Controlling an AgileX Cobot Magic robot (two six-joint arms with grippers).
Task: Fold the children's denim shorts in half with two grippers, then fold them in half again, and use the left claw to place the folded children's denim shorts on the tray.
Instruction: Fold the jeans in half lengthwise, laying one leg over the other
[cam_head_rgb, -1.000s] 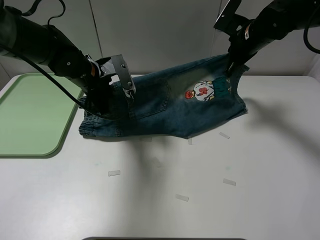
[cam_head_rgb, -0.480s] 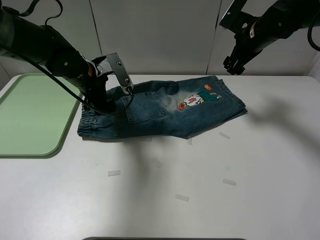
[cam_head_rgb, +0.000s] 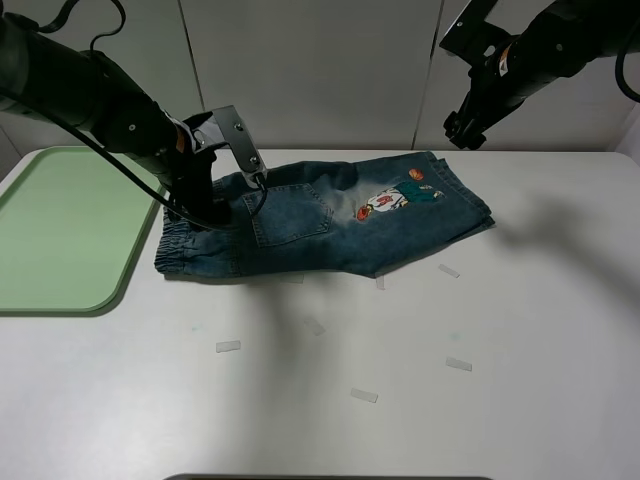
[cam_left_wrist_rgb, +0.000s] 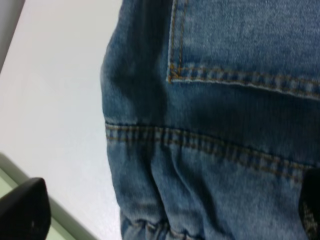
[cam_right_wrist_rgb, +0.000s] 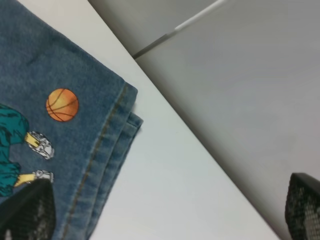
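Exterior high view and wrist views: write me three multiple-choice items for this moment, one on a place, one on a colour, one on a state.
1. In the exterior high view, where does the tray lie relative to the denim shorts?
A. to their right
B. to their left
C. beneath them

2. What colour is the ball printed on the shorts?
A. purple
B. white
C. orange

3. How is the right gripper?
A. open, raised clear of the shorts
B. shut on the hem
C. resting on the tray

Answers: 1 B, the green tray sits at the left end of the table, apart from the cloth. 2 C, the right wrist view shows it orange. 3 A, its fingers stand wide apart in the right wrist view, and it hangs above the table.
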